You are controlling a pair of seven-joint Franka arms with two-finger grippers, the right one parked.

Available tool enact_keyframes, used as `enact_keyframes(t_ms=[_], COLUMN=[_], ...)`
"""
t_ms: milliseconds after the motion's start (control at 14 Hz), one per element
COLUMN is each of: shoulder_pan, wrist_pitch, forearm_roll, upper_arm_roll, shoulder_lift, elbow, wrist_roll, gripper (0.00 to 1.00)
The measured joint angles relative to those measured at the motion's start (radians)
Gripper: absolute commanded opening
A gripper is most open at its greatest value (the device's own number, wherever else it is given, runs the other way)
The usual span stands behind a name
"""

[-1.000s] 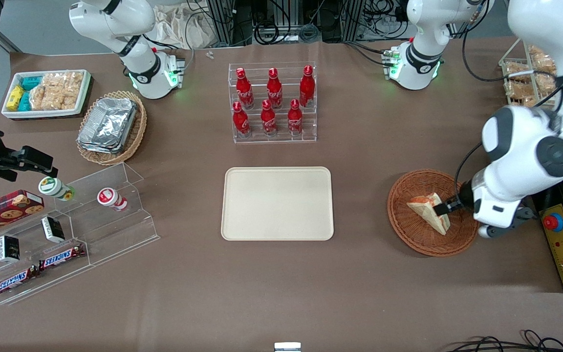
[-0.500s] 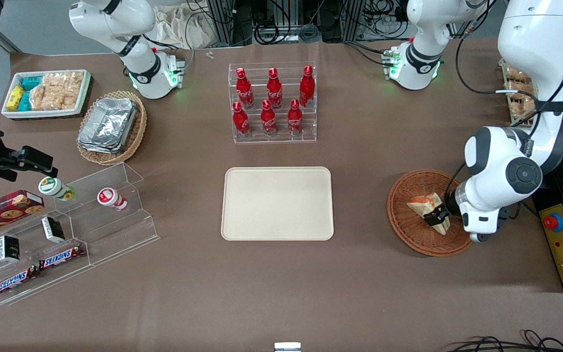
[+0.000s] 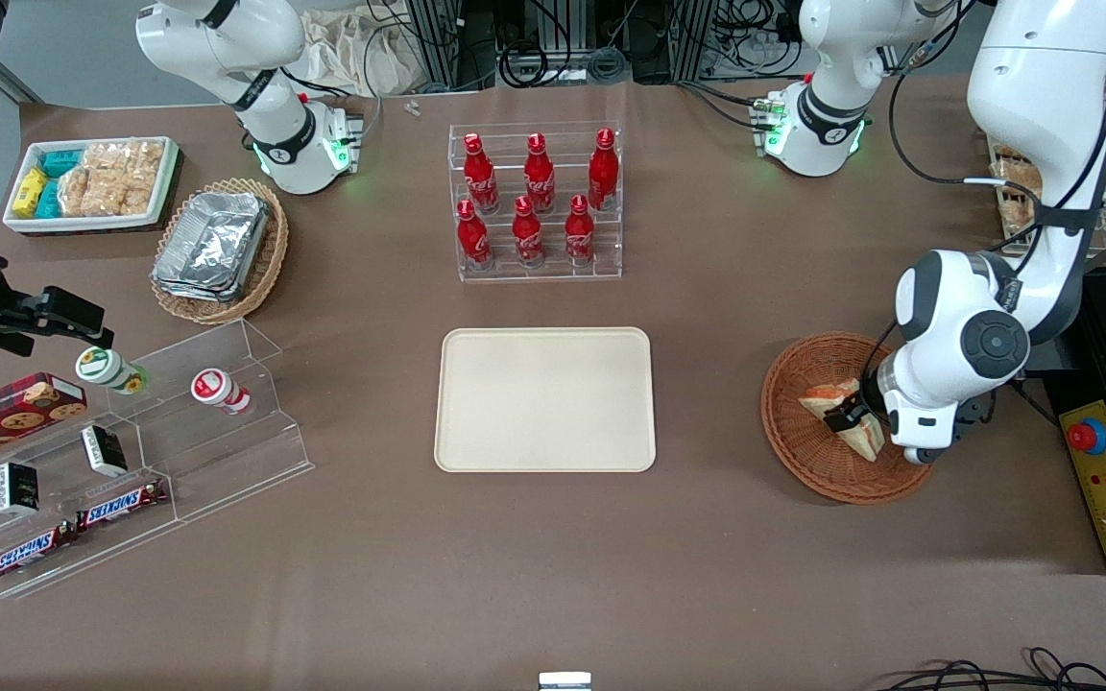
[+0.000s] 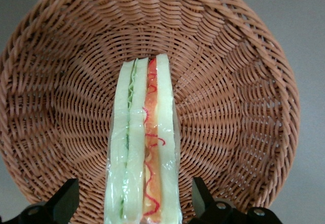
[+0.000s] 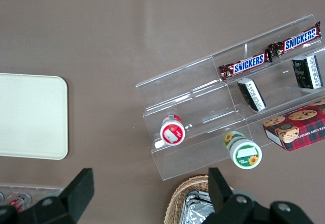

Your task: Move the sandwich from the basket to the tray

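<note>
My hand (image 4: 134, 209) straddles the sandwich (image 4: 143, 148) in the basket (image 4: 244, 107), fingers wide apart, its long axis running straight between them.

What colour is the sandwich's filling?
Red-orange beside pale green, between white bread, clearest in the left wrist view: wrapped triangular sandwich in the round reddish-brown wicker basket, open gripper straddling it.

The gripper (image 3: 847, 418) hovers above the basket (image 3: 796, 434), its open fingers (image 4: 64, 202) straddling the sandwich (image 4: 143, 148), gaps either side. Bare tabletop (image 3: 707, 403) separates the basket rim from the tray (image 3: 544, 399); the bottle rack (image 3: 537, 203) stands well apart.
</note>
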Motion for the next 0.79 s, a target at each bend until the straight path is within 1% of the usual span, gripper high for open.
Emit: enact_keyframes(t_ms=[71, 143, 214, 286, 357, 786], shoulder_pan=[0.000, 0.000, 0.000, 0.000, 0.000, 0.000], wrist_pitch=[0.008, 0.012, 0.016, 0.022, 0.028, 0.023], forearm_roll=[0.005, 0.022, 0.039, 0.053, 0.061, 0.073], upper_arm_roll=[0.000, 0.000, 0.000, 0.000, 0.000, -0.003], shoulder_lift=[0.006, 0.014, 0.024, 0.033, 0.038, 0.034], elbow=[-0.007, -0.008, -0.008, -0.008, -0.008, 0.031], wrist_roll=[0.000, -0.002, -0.012, -0.032, -0.049, -0.107], gripper=[0.75, 0.54, 0.28, 0.04, 0.00, 0.00])
